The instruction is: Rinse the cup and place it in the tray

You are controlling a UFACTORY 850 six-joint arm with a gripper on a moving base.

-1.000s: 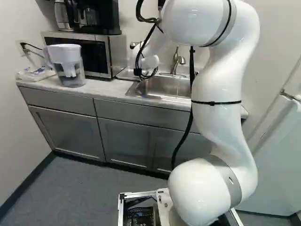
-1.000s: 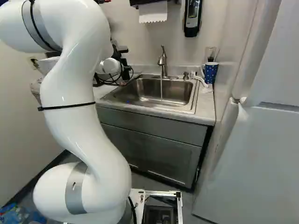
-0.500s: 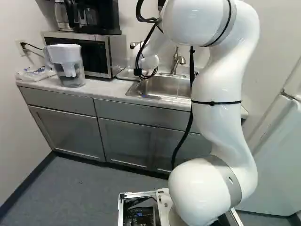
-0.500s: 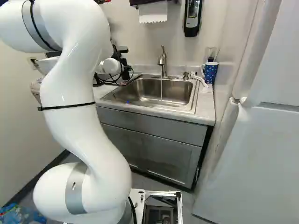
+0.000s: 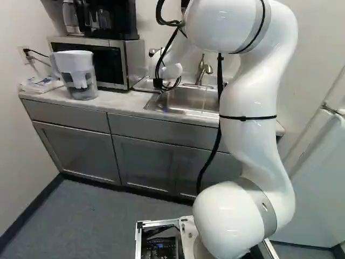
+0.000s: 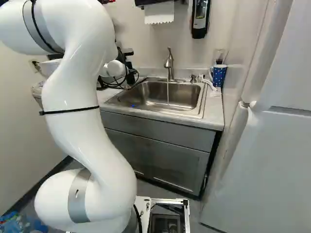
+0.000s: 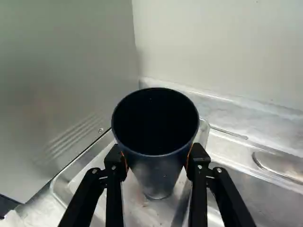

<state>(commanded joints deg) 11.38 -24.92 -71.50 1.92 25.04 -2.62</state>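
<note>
At the tray (image 7: 142, 212) | fingers (image 7: 113, 166) gripping cup (image 7: 157, 172) | arm (image 5: 249, 143) unmoved

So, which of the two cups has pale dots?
The blue cup, standing beside the sink at the right of the right base view. The dark cup in the tool is plain.

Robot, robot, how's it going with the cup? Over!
Pincer shut on dark cup. Cup upright over metal tray, can't tell if touching. Microwave close beside tray. Over.
</note>
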